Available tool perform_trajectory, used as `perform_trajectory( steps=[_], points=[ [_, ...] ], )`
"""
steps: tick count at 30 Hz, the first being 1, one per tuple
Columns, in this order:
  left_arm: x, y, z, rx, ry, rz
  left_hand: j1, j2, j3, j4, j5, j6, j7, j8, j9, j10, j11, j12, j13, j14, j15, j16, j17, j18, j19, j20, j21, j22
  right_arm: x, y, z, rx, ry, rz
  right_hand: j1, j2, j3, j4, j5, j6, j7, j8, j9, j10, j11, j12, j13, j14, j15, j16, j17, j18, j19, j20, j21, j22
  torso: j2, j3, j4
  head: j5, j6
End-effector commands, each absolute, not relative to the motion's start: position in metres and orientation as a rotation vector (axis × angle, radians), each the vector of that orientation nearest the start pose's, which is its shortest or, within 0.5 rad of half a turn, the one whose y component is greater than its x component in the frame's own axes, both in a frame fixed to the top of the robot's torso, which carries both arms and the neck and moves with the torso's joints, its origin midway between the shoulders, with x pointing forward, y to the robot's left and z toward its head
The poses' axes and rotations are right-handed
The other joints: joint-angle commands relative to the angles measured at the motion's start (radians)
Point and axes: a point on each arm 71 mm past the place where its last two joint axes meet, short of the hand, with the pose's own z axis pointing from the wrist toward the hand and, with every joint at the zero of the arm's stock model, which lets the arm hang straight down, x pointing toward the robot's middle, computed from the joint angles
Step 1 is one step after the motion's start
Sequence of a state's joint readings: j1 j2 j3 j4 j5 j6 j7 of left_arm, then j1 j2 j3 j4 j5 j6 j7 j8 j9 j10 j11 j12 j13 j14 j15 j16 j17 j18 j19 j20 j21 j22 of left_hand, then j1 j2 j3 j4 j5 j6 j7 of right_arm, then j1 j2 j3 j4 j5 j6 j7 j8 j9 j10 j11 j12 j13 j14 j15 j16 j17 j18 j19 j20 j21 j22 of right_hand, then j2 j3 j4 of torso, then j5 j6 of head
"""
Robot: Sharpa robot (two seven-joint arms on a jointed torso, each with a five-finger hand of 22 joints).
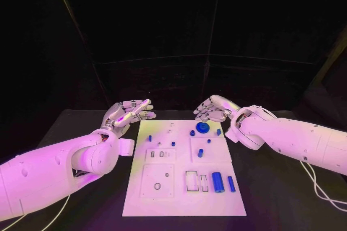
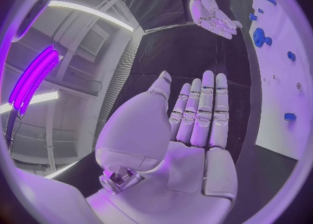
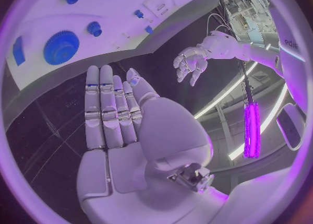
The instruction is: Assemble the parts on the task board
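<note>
The white task board point(image 1: 181, 201) lies in the middle of the black table. On its far end sits a blue gear point(image 1: 202, 127) with several small blue pegs point(image 1: 192, 133) around it. A thick blue cylinder point(image 1: 217, 182) and a thinner one point(image 1: 231, 184) lie near the board's front right. My left hand point(image 1: 130, 113) hovers off the board's far left corner, fingers straight and apart, holding nothing. My right hand point(image 1: 214, 109) hovers just beyond the gear, also holding nothing. The left wrist view shows that flat palm point(image 2: 195, 125) and the gear point(image 2: 260, 36). The right wrist view shows its own flat palm point(image 3: 114, 114) and the gear point(image 3: 62, 47).
The board carries recessed plates and slots, one square plate point(image 1: 158, 181) at the front left and a slotted one point(image 1: 194, 181) beside the cylinders. Black table surface point(image 1: 289, 191) lies on both sides of the board. White cables point(image 1: 318, 188) trail at the right.
</note>
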State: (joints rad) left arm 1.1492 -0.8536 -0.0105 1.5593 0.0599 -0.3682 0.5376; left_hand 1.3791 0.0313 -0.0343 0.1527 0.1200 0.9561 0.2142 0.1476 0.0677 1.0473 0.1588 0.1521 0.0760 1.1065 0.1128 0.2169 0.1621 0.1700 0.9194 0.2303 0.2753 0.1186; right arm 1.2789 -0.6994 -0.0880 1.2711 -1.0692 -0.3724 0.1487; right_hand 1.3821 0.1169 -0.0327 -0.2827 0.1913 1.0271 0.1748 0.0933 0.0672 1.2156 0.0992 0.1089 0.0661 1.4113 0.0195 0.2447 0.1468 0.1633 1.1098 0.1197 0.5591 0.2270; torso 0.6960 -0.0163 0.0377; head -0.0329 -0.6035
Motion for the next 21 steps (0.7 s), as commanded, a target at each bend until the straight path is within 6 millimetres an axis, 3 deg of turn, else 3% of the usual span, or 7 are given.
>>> perform_trajectory(
  steps=[1, 4, 10, 17, 21],
  points=[
    [0.474, 0.204, -0.176, -1.123, 1.271, -1.645, 0.012, 0.001, -0.001, -0.007, -0.001, 0.006, -0.001, -0.002, -0.001, 0.007, 0.0, 0.003, 0.001, 0.009, 0.001, 0.006, 0.001, 0.015, 0.007, 0.0, 0.005, -0.001, 0.536, -0.191, -0.169, -0.121, 1.635, 0.701, -0.01, -0.021, -0.003, -0.006, -0.007, 0.016, -0.009, -0.011, -0.001, 0.026, -0.014, -0.014, 0.001, 0.096, -0.023, 0.056, 0.044, 0.019, 0.047, -0.023, 0.083, 0.043, 0.03, 0.0011, 0.0004, -0.004, 0.007],
    [0.469, 0.2, -0.174, -1.12, 1.278, -1.661, 0.012, 0.001, -0.002, -0.008, -0.001, 0.005, -0.002, -0.003, -0.002, 0.006, 0.001, 0.001, 0.0, 0.007, 0.002, 0.004, 0.002, 0.015, 0.007, 0.0, 0.004, -0.002, 0.534, -0.185, -0.167, -0.181, 1.641, 0.655, -0.024, -0.028, -0.003, -0.006, -0.001, 0.017, -0.009, -0.022, -0.001, 0.028, -0.019, -0.03, 0.002, 0.099, -0.028, 0.148, 0.111, 0.018, 0.061, -0.031, 0.144, 0.079, 0.041, 0.0014, -0.0001, -0.006, 0.006],
    [0.466, 0.195, -0.172, -1.117, 1.289, -1.681, 0.013, 0.001, -0.004, -0.009, -0.001, 0.005, -0.001, -0.005, -0.002, 0.004, 0.001, -0.002, 0.0, 0.004, 0.003, 0.001, 0.002, 0.014, 0.006, 0.0, 0.003, -0.003, 0.532, -0.175, -0.163, -0.269, 1.651, 0.576, -0.05, -0.041, -0.004, -0.004, 0.021, -0.022, -0.002, -0.027, -0.002, -0.006, -0.007, -0.045, 0.0, 0.096, -0.024, 0.252, 0.187, 0.017, 0.068, -0.028, 0.21, 0.118, 0.052, 0.0033, 0.0002, -0.008, 0.002],
    [0.466, 0.194, -0.172, -1.117, 1.291, -1.681, 0.013, 0.002, -0.004, -0.01, -0.001, 0.005, -0.001, -0.005, -0.002, 0.004, 0.001, -0.003, -0.001, 0.003, 0.003, 0.001, 0.002, 0.014, 0.006, 0.0, 0.002, -0.003, 0.532, -0.171, -0.164, -0.316, 1.694, 0.512, -0.078, -0.044, -0.003, 0.0, 0.01, -0.032, -0.004, -0.024, 0.0, -0.029, -0.007, -0.043, 0.004, 0.091, -0.023, 0.391, 0.279, 0.019, 0.073, -0.025, 0.299, 0.171, 0.058, 0.0062, 0.001, -0.01, 0.002],
    [0.466, 0.195, -0.173, -1.118, 1.29, -1.679, 0.013, 0.002, -0.004, -0.01, 0.0, 0.005, -0.001, -0.005, -0.002, 0.004, 0.001, -0.003, -0.001, 0.003, 0.003, 0.001, 0.003, 0.014, 0.006, 0.0, 0.002, -0.004, 0.532, -0.169, -0.165, -0.329, 1.711, 0.489, -0.089, -0.047, -0.004, 0.003, 0.002, -0.035, -0.004, -0.023, 0.0, -0.045, -0.004, -0.04, 0.006, 0.085, -0.021, 0.491, 0.368, 0.014, 0.074, -0.022, 0.365, 0.235, 0.06, 0.0055, -0.0008, -0.01, 0.004]
  ],
)
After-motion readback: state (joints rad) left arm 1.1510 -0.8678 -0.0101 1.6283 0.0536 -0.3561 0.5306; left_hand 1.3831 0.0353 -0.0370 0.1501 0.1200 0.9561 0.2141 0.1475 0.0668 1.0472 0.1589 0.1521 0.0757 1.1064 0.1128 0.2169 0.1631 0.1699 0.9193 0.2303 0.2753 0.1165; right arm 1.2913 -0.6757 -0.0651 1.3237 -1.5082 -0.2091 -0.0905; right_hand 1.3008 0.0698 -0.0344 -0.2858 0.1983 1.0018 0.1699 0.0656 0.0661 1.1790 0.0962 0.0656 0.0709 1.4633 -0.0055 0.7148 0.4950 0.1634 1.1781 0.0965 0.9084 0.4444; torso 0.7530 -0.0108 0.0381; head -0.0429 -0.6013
